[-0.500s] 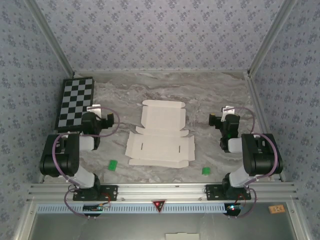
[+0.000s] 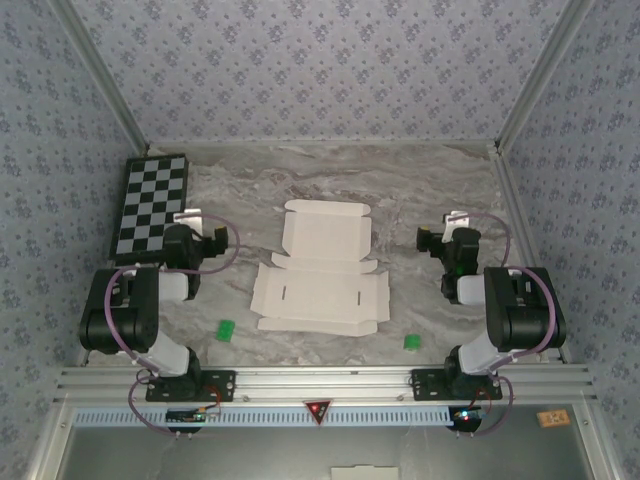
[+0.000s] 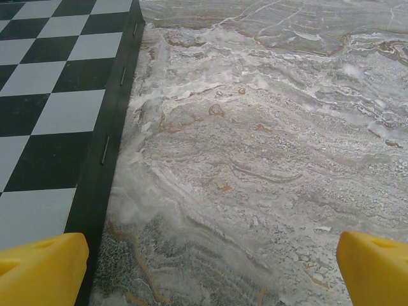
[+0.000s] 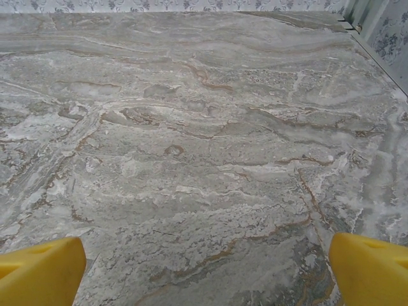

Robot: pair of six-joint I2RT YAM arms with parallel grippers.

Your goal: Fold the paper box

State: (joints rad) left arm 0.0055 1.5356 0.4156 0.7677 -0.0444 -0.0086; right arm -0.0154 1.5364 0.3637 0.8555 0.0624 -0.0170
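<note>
Where the box [image 2: 320, 280] lies unfolded at mid-table between the arms, we see thin flat card, cream-white face up, die-cut with flaps and short slots. The table [image 2: 420, 190] has a veined grey marble finish. The left gripper [image 3: 209, 271] and right gripper [image 4: 205, 271] spread their yellow fingers [image 3: 38, 271] wide, grasping nothing. A checkerboard [image 2: 150, 203] lies far left. A green tab [image 2: 225, 329] and a second green tab [image 2: 411, 342] flank the box's near edge. We cannot read the orange label [image 2: 551, 417].
</note>
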